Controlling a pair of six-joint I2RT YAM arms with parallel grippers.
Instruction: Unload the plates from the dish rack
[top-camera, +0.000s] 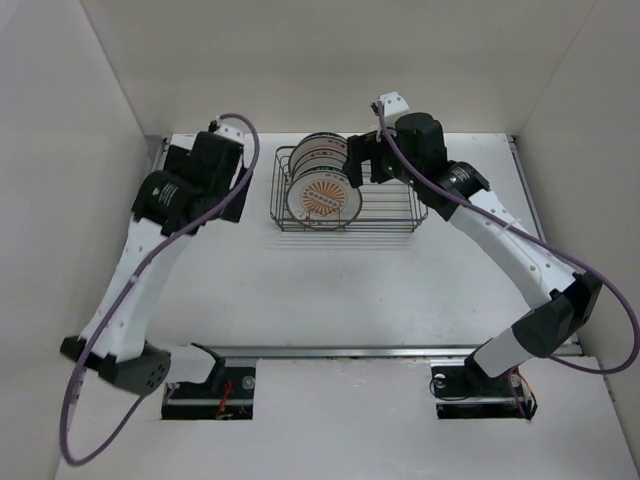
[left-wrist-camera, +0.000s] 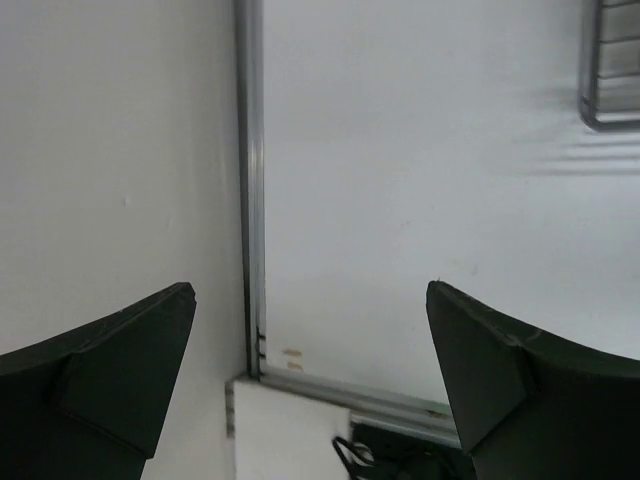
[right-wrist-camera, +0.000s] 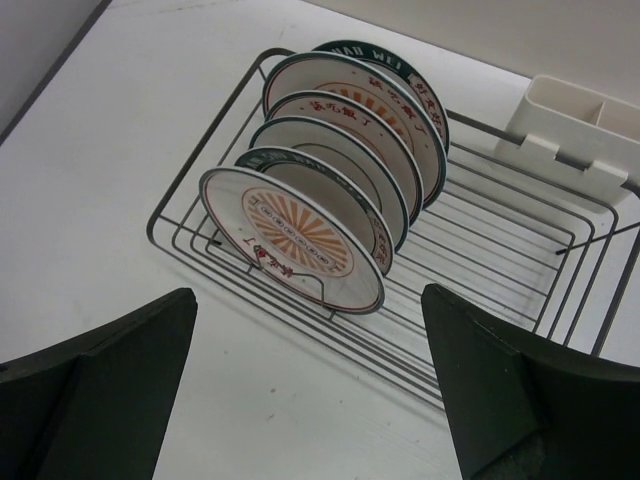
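While both pairs of jaws stand fully open and hold nothing, the right jaws hang over the rack (right-wrist-camera: 500, 250), touching no wire, with the plates (right-wrist-camera: 320, 190) just ahead of them. The left jaws hover over bare counter (left-wrist-camera: 400, 200) to the rack's left, well apart from it. Several plates stand on edge in the dividers, packed close at the rack's left end — the front one, with a sunburst face, tilts more than the rest. They look like glazed ceramic: stiff, fairly heavy for their size, slick, and liable to chip against wire or a neighbour. I'd pinch the top rim of the front plate, one finger on each face, and lift straight up — the gaps between the others look too narrow for a finger.
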